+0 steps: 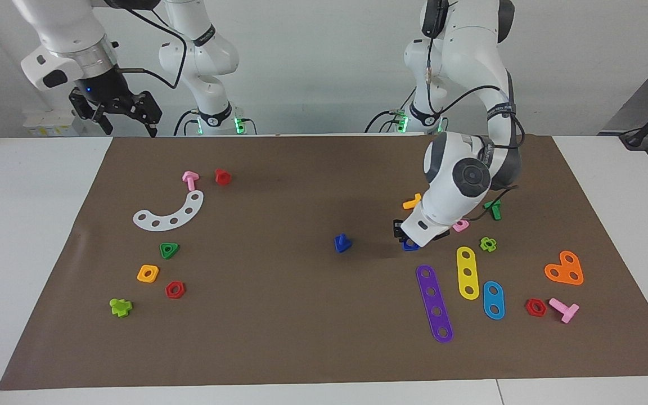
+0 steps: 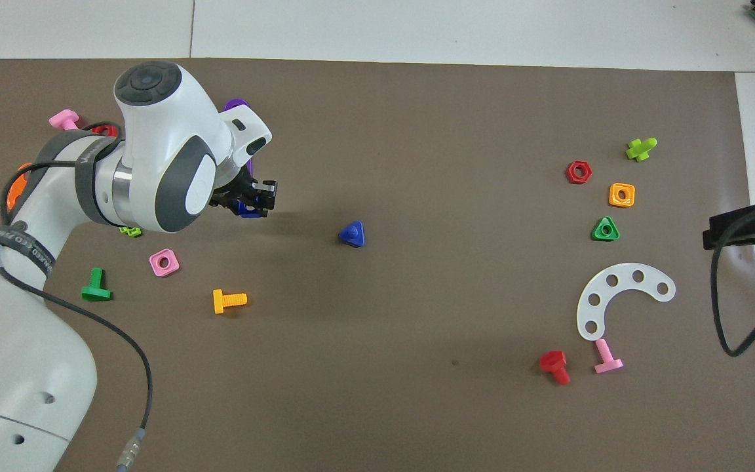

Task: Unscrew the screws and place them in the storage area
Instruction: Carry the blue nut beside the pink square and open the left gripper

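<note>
Facing: left gripper [image 1: 408, 239] low above mat [image 1: 301, 337], clamped on blue nut [image 1: 410, 244], beside purple strip [image 1: 435, 304]. Blue bolt [image 1: 342, 243] loose mid-mat, apart from nut. Right gripper [image 1: 127, 115] waiting above bench [image 1: 31, 225] edge, fingers spread.

Overhead: left gripper [image 2: 253, 200] around nut [image 2: 244, 208]; bolt [image 2: 352, 233] toward right arm's end from it.

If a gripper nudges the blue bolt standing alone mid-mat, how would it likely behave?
The blue bolt looks like small moulded plastic, so probably light and stiff. It seems to rest on its wide triangular head with the short stem up, so it would likely slide on the brown mat rather than roll. Its smooth surface may prove slippery.
</note>
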### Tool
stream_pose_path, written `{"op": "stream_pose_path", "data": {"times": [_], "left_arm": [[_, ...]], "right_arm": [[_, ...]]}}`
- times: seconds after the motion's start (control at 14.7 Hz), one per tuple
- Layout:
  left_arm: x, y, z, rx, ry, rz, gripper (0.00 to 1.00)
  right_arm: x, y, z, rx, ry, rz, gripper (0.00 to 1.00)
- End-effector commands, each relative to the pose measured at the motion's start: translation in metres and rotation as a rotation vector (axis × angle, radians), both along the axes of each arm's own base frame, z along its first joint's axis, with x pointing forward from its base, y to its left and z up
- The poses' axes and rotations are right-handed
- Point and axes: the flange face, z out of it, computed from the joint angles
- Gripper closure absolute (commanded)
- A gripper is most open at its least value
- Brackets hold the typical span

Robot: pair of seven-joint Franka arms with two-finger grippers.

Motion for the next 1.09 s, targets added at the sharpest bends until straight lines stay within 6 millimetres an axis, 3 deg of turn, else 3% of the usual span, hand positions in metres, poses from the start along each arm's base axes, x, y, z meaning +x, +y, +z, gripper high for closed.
{"op": "stream_pose_path", "data": {"times": [0.0, 0.27, 0.34, 0.41, 0.48, 0.54, 0.61, 0.75, 1.02], "left_arm": [[-0.028, 0.027, -0.016, -0.018, 0.006, -0.018, 0.57], [-0.049, 0.041, -0.046, -0.014, -0.038, -0.058, 0.49], [-0.053, 0.043, -0.052, -0.015, -0.056, -0.052, 0.37], [-0.054, 0.043, -0.053, -0.015, -0.065, -0.051, 0.14], [-0.052, 0.043, -0.051, -0.017, -0.068, -0.052, 0.0], [-0.049, 0.043, -0.048, -0.018, -0.07, -0.053, 0.0], [-0.043, 0.044, -0.038, -0.023, -0.088, -0.051, 0.0], [-0.022, 0.068, -0.009, -0.029, -0.1, -0.008, 0.0], [0.001, 0.148, 0.05, 0.013, -0.102, 0.025, 0.0]], "right_arm": [[-0.005, -0.001, 0.002, 0.019, -0.004, 0.014, 0.0], [-0.006, 0.0, 0.002, 0.018, -0.006, 0.015, 0.0], [-0.005, -0.001, 0.002, 0.018, -0.006, 0.014, 0.0], [-0.006, -0.001, 0.002, 0.019, -0.007, 0.015, 0.0], [-0.005, 0.0, 0.002, 0.018, -0.004, 0.015, 0.0], [-0.005, -0.001, 0.002, 0.019, -0.004, 0.014, 0.0], [-0.006, -0.002, 0.002, 0.019, -0.006, 0.012, 0.0], [-0.006, -0.001, 0.002, 0.019, -0.006, 0.014, 0.0], [-0.006, 0.0, 0.002, 0.018, -0.006, 0.017, 0.0]]}}
